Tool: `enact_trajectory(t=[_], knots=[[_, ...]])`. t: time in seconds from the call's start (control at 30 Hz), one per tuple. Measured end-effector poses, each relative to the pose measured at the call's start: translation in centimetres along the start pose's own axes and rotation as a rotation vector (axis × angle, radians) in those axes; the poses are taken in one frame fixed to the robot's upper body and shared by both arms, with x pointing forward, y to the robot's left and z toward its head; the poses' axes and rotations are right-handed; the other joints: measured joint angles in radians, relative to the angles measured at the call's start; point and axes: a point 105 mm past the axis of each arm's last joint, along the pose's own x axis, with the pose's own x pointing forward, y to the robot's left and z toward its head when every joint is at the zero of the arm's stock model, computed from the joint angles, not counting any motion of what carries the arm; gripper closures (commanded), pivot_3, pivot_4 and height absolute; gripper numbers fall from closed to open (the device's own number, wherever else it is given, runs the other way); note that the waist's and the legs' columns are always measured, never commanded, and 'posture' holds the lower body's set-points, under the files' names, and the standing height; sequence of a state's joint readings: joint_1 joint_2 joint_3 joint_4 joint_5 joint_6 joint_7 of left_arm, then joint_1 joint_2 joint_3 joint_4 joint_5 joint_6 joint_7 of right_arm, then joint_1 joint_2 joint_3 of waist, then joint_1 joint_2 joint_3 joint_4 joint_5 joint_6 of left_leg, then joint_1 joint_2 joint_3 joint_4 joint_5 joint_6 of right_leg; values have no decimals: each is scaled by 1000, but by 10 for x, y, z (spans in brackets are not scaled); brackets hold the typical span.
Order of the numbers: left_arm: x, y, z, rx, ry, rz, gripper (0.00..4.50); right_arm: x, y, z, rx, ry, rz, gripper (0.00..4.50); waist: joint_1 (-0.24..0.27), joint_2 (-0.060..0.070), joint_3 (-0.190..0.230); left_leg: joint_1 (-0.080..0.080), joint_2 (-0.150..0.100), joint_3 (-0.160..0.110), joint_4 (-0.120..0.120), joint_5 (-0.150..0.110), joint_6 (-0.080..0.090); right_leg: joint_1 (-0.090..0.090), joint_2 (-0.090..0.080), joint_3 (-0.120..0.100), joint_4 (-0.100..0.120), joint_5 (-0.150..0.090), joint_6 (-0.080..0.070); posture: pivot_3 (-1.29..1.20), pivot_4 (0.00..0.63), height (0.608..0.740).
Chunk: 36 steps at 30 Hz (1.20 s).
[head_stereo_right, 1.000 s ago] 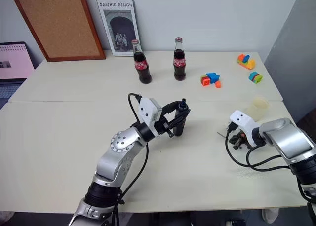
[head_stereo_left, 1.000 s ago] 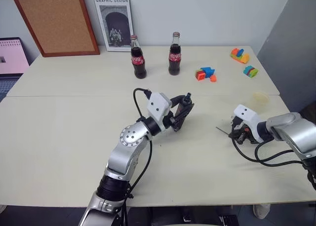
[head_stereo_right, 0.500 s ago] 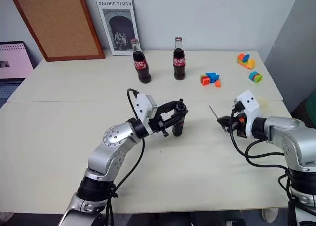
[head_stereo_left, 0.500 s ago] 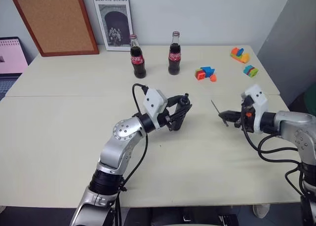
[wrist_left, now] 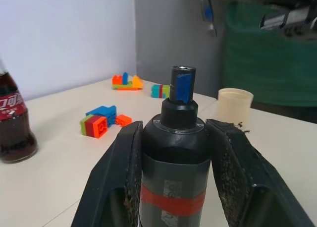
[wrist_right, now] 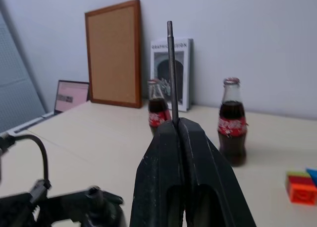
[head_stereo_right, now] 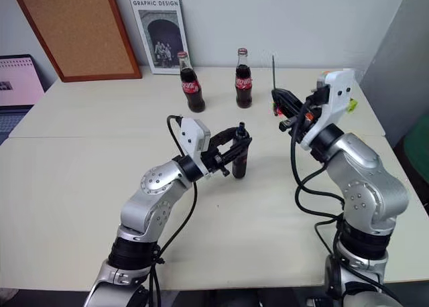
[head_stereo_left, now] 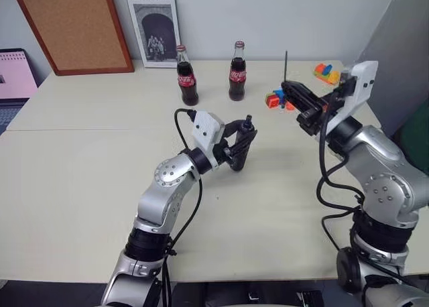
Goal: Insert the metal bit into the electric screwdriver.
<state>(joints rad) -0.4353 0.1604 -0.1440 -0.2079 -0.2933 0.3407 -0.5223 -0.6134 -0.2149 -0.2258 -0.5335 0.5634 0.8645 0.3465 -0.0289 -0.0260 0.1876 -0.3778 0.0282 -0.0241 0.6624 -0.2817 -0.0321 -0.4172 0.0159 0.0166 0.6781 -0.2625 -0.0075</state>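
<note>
- Nearest to you, over the middle of the counter (head_stereo_left: 80, 186), your left gripper (head_stereo_left: 240, 148) has its jaws clamped on the electric screwdriver (head_stereo_left: 241, 149), one finger on each side of the black barrel.
- The head views show the screwdriver as a short dark shape held above the counter, its long axis close to upright and the tip end up.
- Your left wrist view adds what the head views cannot: the red band (wrist_left: 172, 199) low on the barrel between the fingers, and the dark bluish tip (wrist_left: 183, 83) rising clear of them.
- Further off and to the right, your right gripper (head_stereo_left: 289, 89) is raised well above the counter, jaws shut on the metal bit (head_stereo_left: 286, 66).
- In the head views the bit is a thin grey line standing almost vertical out of the fingertips, pinched partway along, free end up.
- Your right wrist view shows the bit's upper part standing up crosswise to the closed fingers.
- The bit and the screwdriver are well apart, the bit higher and to the right.
- That same wrist view looks past the bit to two cola bottles (wrist_right: 232, 120), a corkboard (wrist_right: 113, 53) and a poster (wrist_right: 173, 71) against the wall.
- Your left wrist view alone shows a paper cup (wrist_left: 235, 104) on the counter beyond the screwdriver, with coloured blocks (wrist_left: 101, 120) further back.
</note>
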Motion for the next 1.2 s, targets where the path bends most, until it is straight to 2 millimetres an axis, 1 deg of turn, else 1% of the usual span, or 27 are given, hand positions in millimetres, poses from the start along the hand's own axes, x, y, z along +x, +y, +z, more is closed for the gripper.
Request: enact_trajectory(t=[0.03, 0.1, 0.2, 0.33, 0.4, 0.47, 0.57, 0.67, 0.83, 1.07, 1.2], knots=[[-1, -1, -1, -6, 0, 7, 2880, 3, 5, 1, 7, -24, 15, 4500, 0, 0, 0, -4, 0, 0, 0, 0, 0, -4, 0, 0, 1, 1, -1, 0, 150, 740], [-1, -3, -2, -13, 4, 4, 2880, 5, 7, 1, 21, -42, 24, 4500, 0, 0, 0, -5, 0, 0, 0, 0, 0, -5, 0, 0, 1, 3, -5, 0, 150, 740], [-3, -9, 3, -23, -5, -39, 2880, 8, 12, 4, 40, -95, 52, 4500, 0, 0, 0, -5, 0, 0, 0, 0, 0, -5, -1, 0, 1, 3, -5, 0, 150, 740], [-8, -18, 13, -20, -25, -134, 2881, 6, 24, 6, 70, -132, 141, 4500, 0, 0, 0, -4, 0, 0, 0, 0, 0, -5, -1, -1, 1, 3, -4, 0, 150, 740], [-11, -20, 12, -24, -15, -171, 2881, 1, 27, 2, 82, -122, 178, 4500, 0, 0, 0, -4, 0, 0, 0, 0, 0, -4, 0, -1, 1, 2, -4, 0, 150, 740], [-14, -17, 6, -13, 17, -189, 2881, -3, 30, -3, 103, -111, 218, 4500, 0, 0, 0, -3, 0, 0, 0, 0, 0, -4, 0, -1, 2, 0, -1, 0, 150, 740], [-17, -10, -3, -1, 43, -179, 2881, -7, 35, -8, 123, -114, 261, 4500, 0, 0, 0, -3, 0, 0, 0, 0, 0, -4, 0, -1, 2, 0, 0, 0, 150, 740], [-17, -8, -5, 4, 27, -162, 2881, -10, 39, -12, 136, -117, 276, 4500, 0, 0, 0, -3, 0, 0, 0, 0, 0, -4, 0, -1, 2, 0, 0, 0, 150, 740], [-16, -5, -7, -16, 5, -113, 2881, -7, 44, -10, 140, -149, 282, 4500, -1, 0, 0, -2, 0, 0, 1, 0, 0, -4, 0, -1, 2, 0, 0, 0, 150, 740], [-23, -3, -8, -8, -9, -79, 2881, -4, 53, -10, 144, -175, 296, 4500, -2, 0, 0, -2, 1, 0, 1, 0, 0, -3, 0, -1, 3, 1, 0, 0, 150, 740], [-27, -2, -8, -6, -9, -71, 2882, -5, 54, -11, 143, -186, 294, 4500, -2, 1, 0, -1, 1, 0, 1, 0, 0, -3, 0, -1, 3, 1, -1, 0, 150, 740]])
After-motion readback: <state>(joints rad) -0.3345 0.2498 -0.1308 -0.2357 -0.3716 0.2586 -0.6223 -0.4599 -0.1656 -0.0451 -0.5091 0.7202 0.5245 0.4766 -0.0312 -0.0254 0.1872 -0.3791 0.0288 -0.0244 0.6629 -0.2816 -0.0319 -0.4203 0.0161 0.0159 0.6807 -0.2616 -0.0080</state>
